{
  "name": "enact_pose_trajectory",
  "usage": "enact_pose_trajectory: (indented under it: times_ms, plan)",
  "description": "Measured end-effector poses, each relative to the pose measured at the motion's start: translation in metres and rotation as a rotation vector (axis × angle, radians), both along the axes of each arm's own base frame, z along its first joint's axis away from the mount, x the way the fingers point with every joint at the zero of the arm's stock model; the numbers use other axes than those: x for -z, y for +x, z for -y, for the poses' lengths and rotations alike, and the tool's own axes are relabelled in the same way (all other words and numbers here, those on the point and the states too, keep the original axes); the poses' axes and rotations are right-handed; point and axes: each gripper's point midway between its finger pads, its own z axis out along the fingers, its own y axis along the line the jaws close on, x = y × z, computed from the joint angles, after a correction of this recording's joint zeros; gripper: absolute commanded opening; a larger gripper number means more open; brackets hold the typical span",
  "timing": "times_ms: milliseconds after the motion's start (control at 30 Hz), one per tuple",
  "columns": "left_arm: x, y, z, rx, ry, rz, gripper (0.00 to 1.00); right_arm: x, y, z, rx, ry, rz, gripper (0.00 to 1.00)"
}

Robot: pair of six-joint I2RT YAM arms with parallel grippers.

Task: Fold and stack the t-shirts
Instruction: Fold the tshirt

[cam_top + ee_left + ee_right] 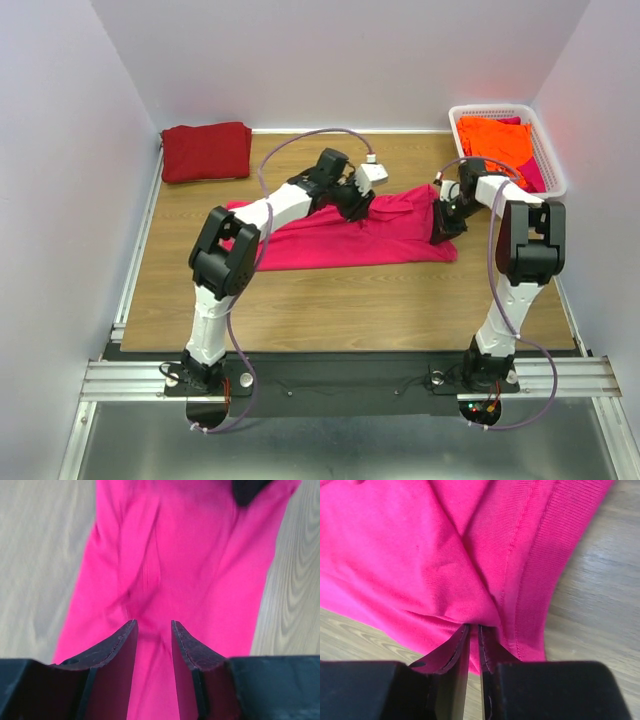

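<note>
The pink shirt (390, 235) lies spread across the middle of the table (330, 300). The right end effector (473, 627) is clamped on the shirt's right edge. The left end effector (153, 625) sits over its middle, jaws apart. A folded maroon shirt (205, 150) rests in the far left corner.

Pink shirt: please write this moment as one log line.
pink shirt: on table | left gripper: open over it | right gripper: shut on its edge
</note>
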Motion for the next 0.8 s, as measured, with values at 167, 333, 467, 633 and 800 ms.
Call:
enact_pose_trajectory:
  times_ms: [167, 333, 467, 633, 800]
  plan:
    - [0.012, -0.009, -0.068, -0.097, 0.093, -0.068, 0.44, 0.000, 0.006, 0.009, -0.012, -0.052, 0.018, 0.19]
    - [0.019, 0.017, -0.180, -0.300, 0.210, -0.052, 0.42, -0.002, 0.038, 0.018, -0.019, -0.103, 0.072, 0.20]
    - [0.045, 0.036, -0.260, -0.434, 0.321, -0.071, 0.38, -0.004, 0.071, 0.017, -0.028, -0.140, 0.120, 0.20]
    - [0.086, 0.029, -0.304, -0.461, 0.441, -0.123, 0.35, -0.006, 0.129, 0.009, -0.042, -0.199, 0.215, 0.20]
    - [0.088, 0.018, -0.316, -0.424, 0.487, -0.060, 0.33, -0.010, 0.191, 0.001, -0.038, -0.252, 0.339, 0.23]
